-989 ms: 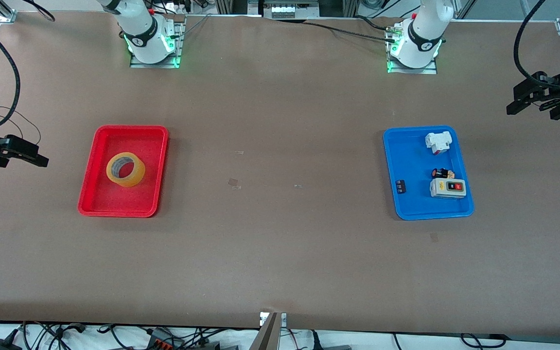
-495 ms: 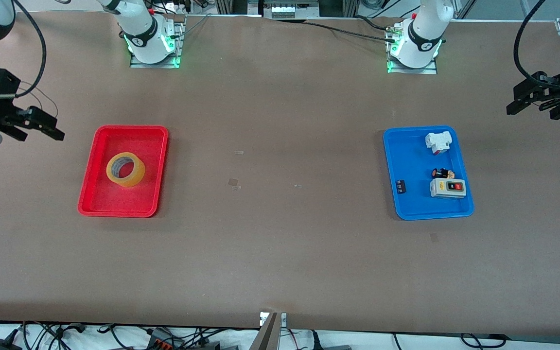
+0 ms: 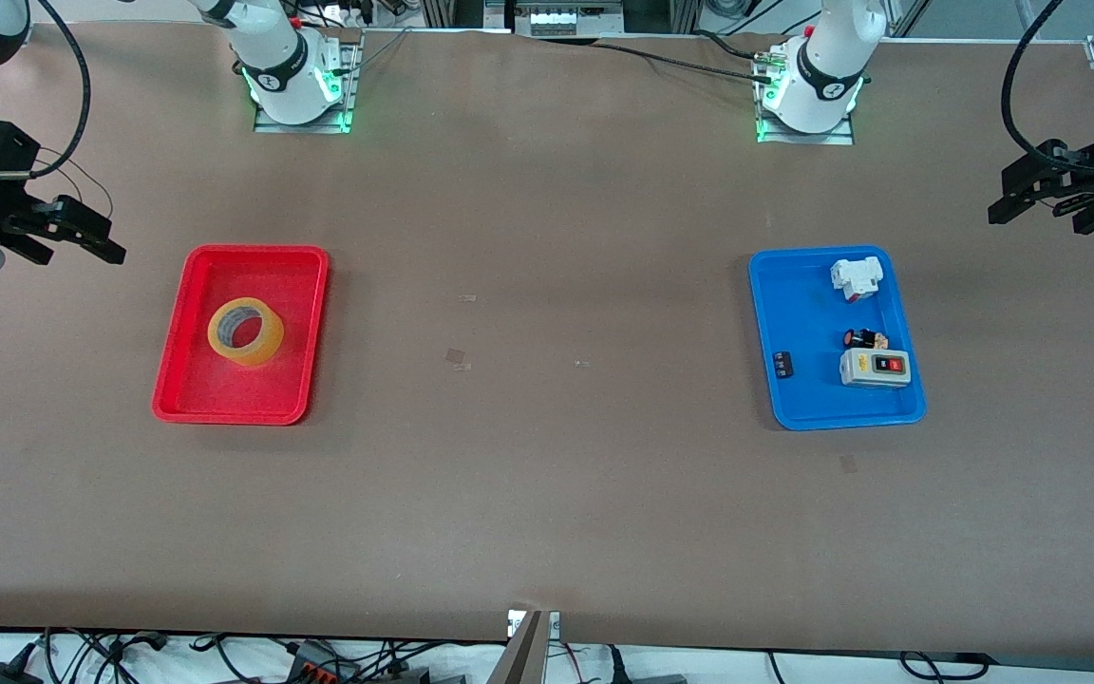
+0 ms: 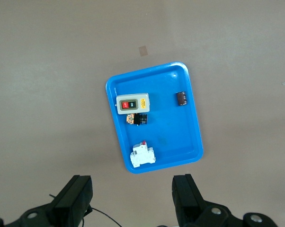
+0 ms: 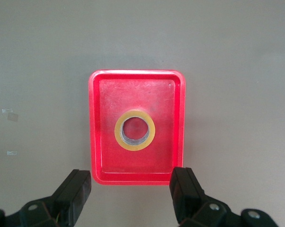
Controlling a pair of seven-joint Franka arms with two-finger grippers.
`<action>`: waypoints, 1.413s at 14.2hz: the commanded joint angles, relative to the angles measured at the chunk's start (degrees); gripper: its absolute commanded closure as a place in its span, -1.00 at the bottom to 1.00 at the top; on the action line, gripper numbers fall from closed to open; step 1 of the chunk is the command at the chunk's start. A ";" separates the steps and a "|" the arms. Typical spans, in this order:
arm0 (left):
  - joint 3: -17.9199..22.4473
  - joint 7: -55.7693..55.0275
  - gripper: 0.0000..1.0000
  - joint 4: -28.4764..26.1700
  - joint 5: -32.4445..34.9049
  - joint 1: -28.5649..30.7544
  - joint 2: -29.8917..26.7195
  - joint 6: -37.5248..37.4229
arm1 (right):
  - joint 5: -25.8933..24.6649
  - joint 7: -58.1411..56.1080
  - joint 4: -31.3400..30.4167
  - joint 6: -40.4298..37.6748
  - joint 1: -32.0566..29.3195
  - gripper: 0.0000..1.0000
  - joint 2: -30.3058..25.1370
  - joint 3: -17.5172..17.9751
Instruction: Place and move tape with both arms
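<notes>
The yellowish translucent ring of packing tape [image 3: 245,331] lies flat, its hollow centre facing up, in the red plastic tray [image 3: 300,332] on the brown bench [image 3: 547,475], below my right fingers [image 3: 96,242], spread wide and empty. My left fingers [image 3: 1008,199], equally wide, wait above the blue tray [image 3: 799,313].

A red tray [image 3: 177,351] lies on the brown bench [image 3: 547,475] toward the right arm's end. A blue tray [image 3: 799,399] lies toward the left arm's end, holding a grey switch box [image 3: 876,367], a white breaker [image 3: 857,277], a small black-and-orange part [image 3: 865,338] and a small dark block [image 3: 782,365].
</notes>
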 commanded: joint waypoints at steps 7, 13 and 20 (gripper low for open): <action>-0.39 0.34 -1.00 -0.02 0.84 -0.34 -0.48 -0.42 | 0.33 -0.32 -0.02 -0.73 1.99 -1.00 -1.14 -2.71; -0.39 0.34 -1.00 -0.02 0.76 -0.34 -0.39 -0.42 | 0.06 -1.20 -0.02 -2.67 1.99 -1.00 -2.28 -2.45; -0.39 0.34 -1.00 -0.02 0.76 -0.34 -0.48 -0.42 | -0.02 -1.20 0.24 -5.30 1.99 -1.00 -2.46 -2.54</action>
